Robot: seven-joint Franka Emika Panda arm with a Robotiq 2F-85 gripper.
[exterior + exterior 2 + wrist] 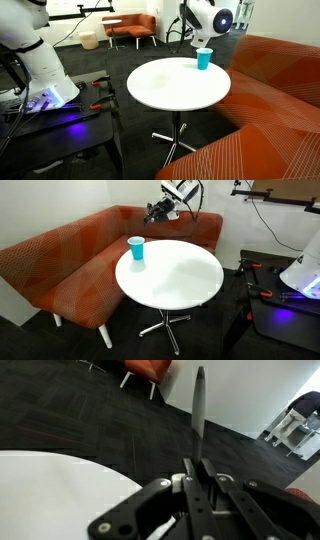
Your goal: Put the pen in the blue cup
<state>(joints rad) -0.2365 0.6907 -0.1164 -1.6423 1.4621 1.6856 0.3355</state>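
The blue cup (204,59) stands upright near the far edge of the round white table (180,103). It also shows in an exterior view (136,248), near the table's (170,302) edge by the couch. My gripper (181,33) (155,214) hangs in the air above and beside the cup, over the table. In the wrist view the gripper (200,472) is shut on the pen (199,400), a thin grey stick that pokes out past the fingertips. The cup is out of the wrist view.
An orange-red couch (60,260) (280,90) wraps around the table. The robot's base and black cart (45,95) (295,280) stand beside it. Orange chairs (130,28) stand far back on dark carpet. A part of the white tabletop (50,490) shows in the wrist view.
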